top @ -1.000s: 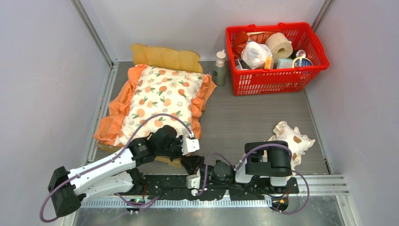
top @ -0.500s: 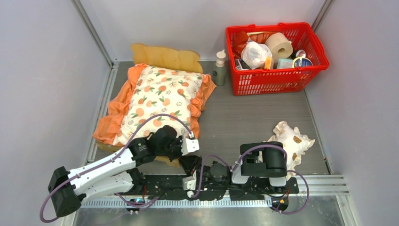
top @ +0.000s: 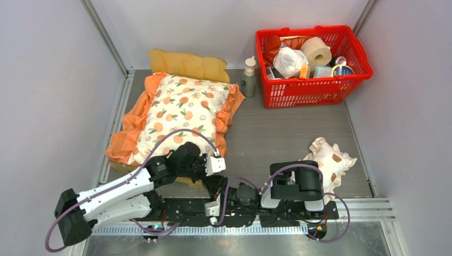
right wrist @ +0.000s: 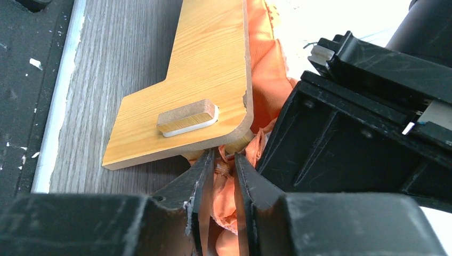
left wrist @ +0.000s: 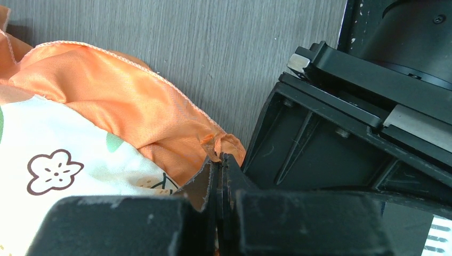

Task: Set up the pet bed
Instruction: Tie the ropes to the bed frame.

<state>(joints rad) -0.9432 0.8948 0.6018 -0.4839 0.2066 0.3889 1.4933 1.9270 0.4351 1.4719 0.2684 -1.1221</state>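
The pet bed lies left of centre. Its long axis runs from the wavy headboard at the far end back toward my bases, and the printed cushion is spread over it. My left gripper sits at the bed's near right corner, clenched tight. The edge of the ruffle meets its tips, but I cannot tell whether any cloth is caught. Just nearer my bases, at the same corner, my right gripper pinches a fold of that orange ruffle, hard by the rounded corner of the bed's wooden foot panel. So the bed stretches away from both grippers, and I judge any tug here would drag the cushion along that axis. The pillow lies well right of the bed, nearer my right arm.
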